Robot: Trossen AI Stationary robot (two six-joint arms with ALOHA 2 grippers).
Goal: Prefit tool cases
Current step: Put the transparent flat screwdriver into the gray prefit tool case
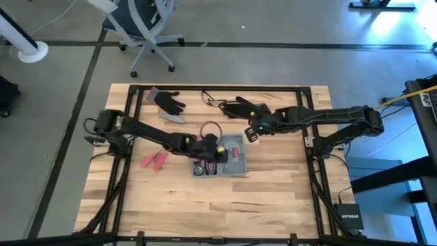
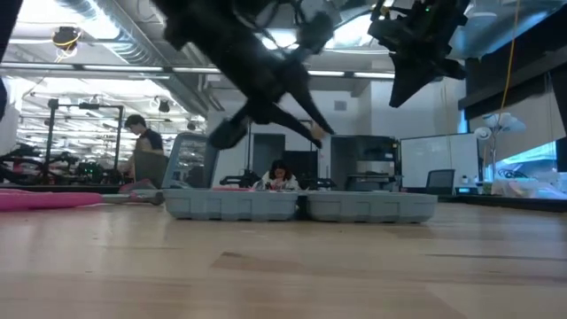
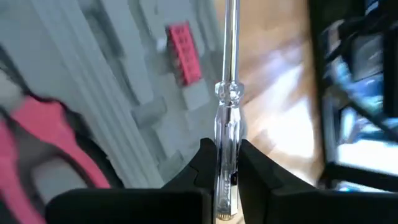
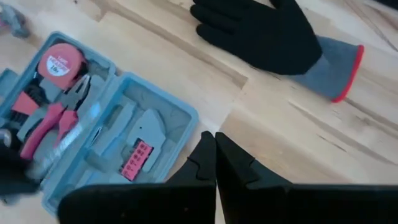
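Gripping a clear-handled screwdriver [image 3: 227, 93], left claw [image 3: 222, 163] overhangs the tool case [image 1: 229, 160]; right claw [image 4: 215, 155] closed.

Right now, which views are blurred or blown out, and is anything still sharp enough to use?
Left wrist view: motion-smeared around the tool case; the clear-handled screwdriver in the left gripper reads fine. Low view: arms are backlit silhouettes under ceiling lights. High view: glare on the floor at top right. Right wrist view: sharp on the case and black glove.

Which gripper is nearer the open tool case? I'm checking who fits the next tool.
Left. The left gripper hovers directly over the tool case, holding a clear-handled screwdriver. The right gripper hangs shut, empty, beyond the case's far corner, near a black glove.
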